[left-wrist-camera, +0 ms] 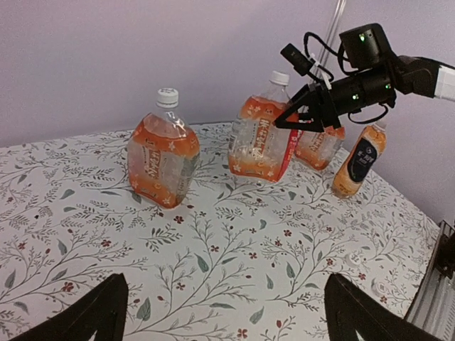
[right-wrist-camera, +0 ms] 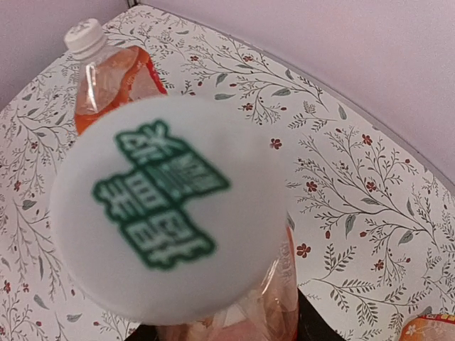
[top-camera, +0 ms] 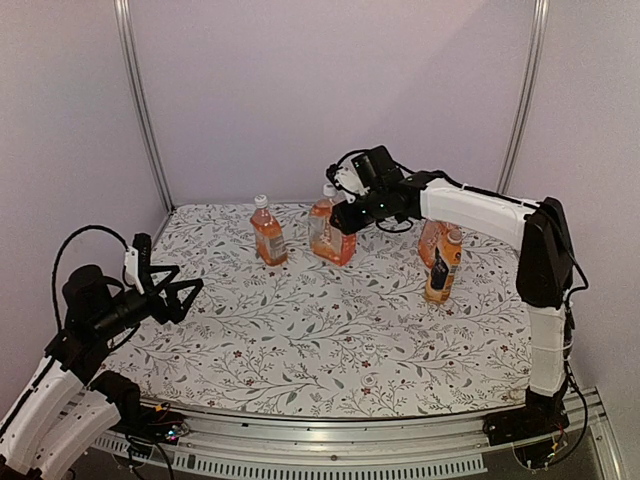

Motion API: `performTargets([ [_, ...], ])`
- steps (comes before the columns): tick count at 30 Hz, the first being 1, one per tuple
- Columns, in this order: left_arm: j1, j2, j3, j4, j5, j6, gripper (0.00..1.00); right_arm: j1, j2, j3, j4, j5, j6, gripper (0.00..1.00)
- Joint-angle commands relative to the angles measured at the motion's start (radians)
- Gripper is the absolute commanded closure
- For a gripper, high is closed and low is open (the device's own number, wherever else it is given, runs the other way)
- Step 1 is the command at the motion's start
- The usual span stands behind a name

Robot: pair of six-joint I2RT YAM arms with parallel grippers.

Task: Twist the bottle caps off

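Four bottles of orange drink stand at the back of the table. The left bottle (top-camera: 268,235) has a white cap (left-wrist-camera: 168,96). My right gripper (top-camera: 343,218) straddles the middle bottle (left-wrist-camera: 257,142) below its white cap (right-wrist-camera: 170,206), which has green print and fills the right wrist view. Its jaws are partly closed, most likely on the bottle. A third bottle (top-camera: 431,240) and the black-labelled bottle (left-wrist-camera: 361,160) stand to the right, the third one's top hidden by the arm. My left gripper (left-wrist-camera: 227,312) is open and empty, raised at the front left.
The floral tablecloth (top-camera: 330,340) covers the table. Pale walls and two metal posts (top-camera: 140,100) close the back. A small pale round thing (left-wrist-camera: 353,259) lies on the cloth in front of the black-labelled bottle.
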Motion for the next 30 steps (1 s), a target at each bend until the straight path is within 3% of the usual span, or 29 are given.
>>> performTargets([
  [1, 0.004, 0.02, 0.083, 0.001, 0.245, 0.039, 0.06, 0.063, -0.27, -0.11, -0.022, -0.172, -0.133, 0.68],
  [6, -0.103, 0.128, 0.251, -0.141, 0.444, 0.23, 0.08, 0.202, -0.461, -0.207, -0.046, -0.299, -0.237, 0.68],
  [10, -0.254, 0.247, 0.422, -0.339, 0.455, 0.415, 0.06, 0.328, -0.51, -0.203, -0.07, -0.336, -0.273, 0.68],
  [15, -0.312, 0.37, 0.573, -0.441, 0.462, 0.482, 0.03, 0.431, -0.525, -0.182, -0.078, -0.341, -0.32, 0.68],
  [22, -0.392, 0.435, 0.611, -0.434, 0.448, 0.492, 0.07, 0.479, -0.52, -0.175, -0.001, -0.341, -0.296, 0.72],
  [30, -0.443, 0.459, 0.636, -0.346, 0.373, 0.417, 0.46, 0.481, -0.503, -0.187, 0.052, -0.329, -0.271, 0.71],
])
